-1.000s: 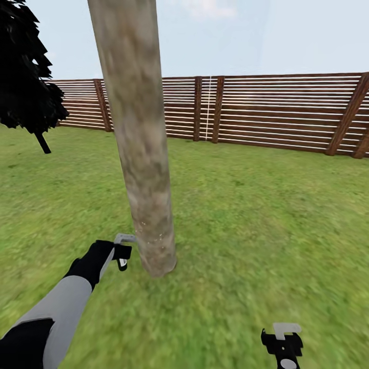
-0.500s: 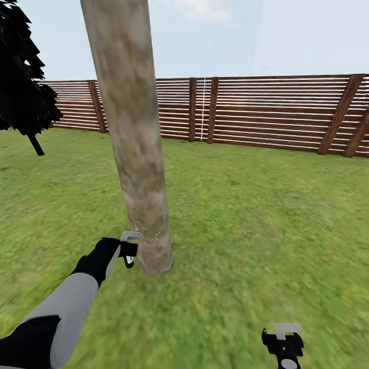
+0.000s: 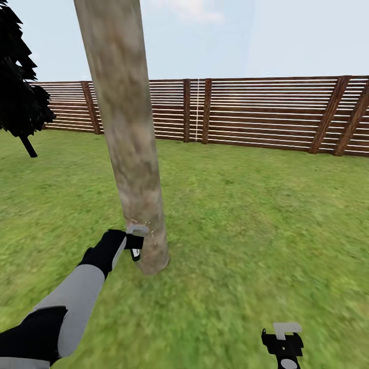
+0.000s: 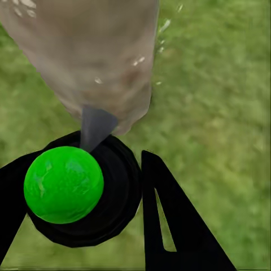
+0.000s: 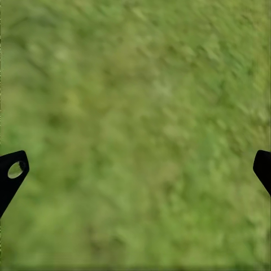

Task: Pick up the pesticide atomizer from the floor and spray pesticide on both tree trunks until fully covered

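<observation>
Green lawn (image 3: 266,215) spreads across the garden to a brown horizontal-slat wooden fence (image 3: 266,115) under a pale blue sky, with a dark conifer (image 3: 18,97) at the far edge on the robot's left.

From the grass rises the thick, smooth, pale grey-tan mottled tree trunk (image 3: 125,118), leaning slightly and running out of the top of the head view; its crown is out of frame. Fine white specks dot the bark near its base, level with the left gripper's jaws, and a few more hang in the air just beside it in the left wrist view.

Reaching forward on a grey and black arm, the left gripper (image 3: 134,245) has its black fingers (image 4: 169,220) closed around the pesticide atomizer (image 4: 84,186), a round black body topped by a bright green ball, held between the jaws. Its grey nozzle points straight ahead of the jaws and sits right at the trunk's lower part; whether it touches the bark cannot be told.

Low on the robot's right, the right gripper (image 3: 283,342) hangs over bare grass, well apart from the trunk. Its jaws stand wide apart with only lawn between them.
</observation>
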You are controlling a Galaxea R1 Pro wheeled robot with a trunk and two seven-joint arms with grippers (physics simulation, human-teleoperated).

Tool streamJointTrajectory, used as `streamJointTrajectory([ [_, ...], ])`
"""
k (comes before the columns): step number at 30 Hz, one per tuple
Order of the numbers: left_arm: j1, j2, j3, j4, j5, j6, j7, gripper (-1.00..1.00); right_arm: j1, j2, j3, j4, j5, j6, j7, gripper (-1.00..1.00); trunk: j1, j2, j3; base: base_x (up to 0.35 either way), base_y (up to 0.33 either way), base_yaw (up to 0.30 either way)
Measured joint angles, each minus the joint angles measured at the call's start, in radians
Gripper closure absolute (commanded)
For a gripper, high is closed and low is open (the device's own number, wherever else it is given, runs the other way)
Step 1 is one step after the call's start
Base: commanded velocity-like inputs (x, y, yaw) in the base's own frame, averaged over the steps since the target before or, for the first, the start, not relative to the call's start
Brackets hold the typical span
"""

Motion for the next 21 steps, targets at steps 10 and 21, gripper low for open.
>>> streamJointTrajectory([
  [10,0.001,0.041,0.006,-0.021,0.002,0.027,-0.001,1.00,0.000,0.000,0.000,0.000,0.000,0.000,0.000,-1.00,0.000,0.000,0.000,0.024,-0.042,0.104],
  [21,0.004,0.041,0.008,-0.033,-0.001,0.026,0.006,1.00,0.000,-0.003,0.000,0.000,0.001,0.000,0.000,-1.00,0.000,0.000,0.000,-0.103,-0.241,0.003],
])
